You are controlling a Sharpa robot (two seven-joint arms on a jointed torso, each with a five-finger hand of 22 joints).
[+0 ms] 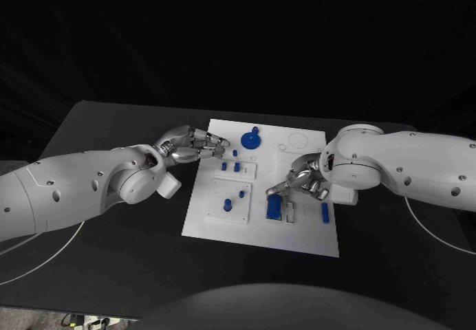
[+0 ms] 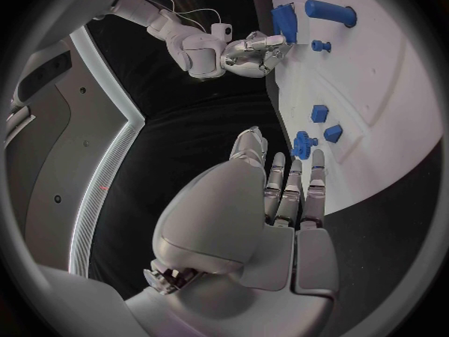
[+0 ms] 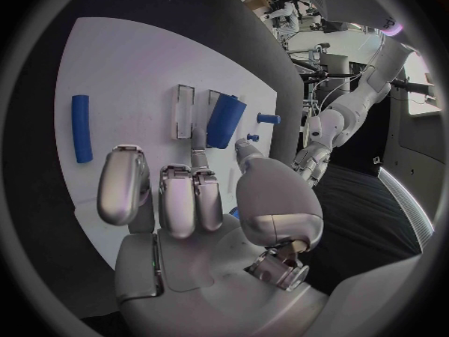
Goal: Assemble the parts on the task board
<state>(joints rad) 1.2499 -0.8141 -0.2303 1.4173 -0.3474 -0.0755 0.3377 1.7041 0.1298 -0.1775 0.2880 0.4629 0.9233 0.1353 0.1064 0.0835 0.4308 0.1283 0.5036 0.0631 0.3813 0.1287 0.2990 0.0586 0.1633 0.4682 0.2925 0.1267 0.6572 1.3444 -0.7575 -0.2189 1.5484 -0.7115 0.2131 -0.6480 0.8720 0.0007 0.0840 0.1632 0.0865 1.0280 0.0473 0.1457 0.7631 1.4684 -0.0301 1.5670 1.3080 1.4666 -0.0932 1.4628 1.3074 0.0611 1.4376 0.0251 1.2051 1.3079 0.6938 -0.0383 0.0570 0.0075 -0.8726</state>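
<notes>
Task board (image 1: 307,237): white plate, centre of the head view, lying flat on the black desk (image 1: 109,275).
Gear part (image 1: 252,140): blue, round, toothed, at the upper middle of the board; it appears to stand on a post, so judged seated.
Small pegs (image 1: 231,166): two short blue pieces just below the gear, on a raised white panel; whether they are pushed fully home cannot be told.
Lower-left panel pieces (image 1: 230,202): two small blue pieces on the square panel at the lower left of the board; seated or loose cannot be told.
Block part (image 1: 274,206): large blue piece, lower centre of the board, beside a pale slotted fixture (image 1: 289,210); it looks tilted rather than seated, judged unfinished.
Rod part (image 1: 325,212): blue cylinder lying flat near the board's right edge, well apart from any socket; judged not yet placed.
Left robot hand (image 1: 195,146): at the board's upper left edge, near the gear; fingers straight and apart, holding nothing.
Right robot hand (image 1: 303,182): over the right middle of the board, just above the block; fingers loosely bent, the block between thumb and finger.
Progress: judged partway; block and rod remain.
</notes>
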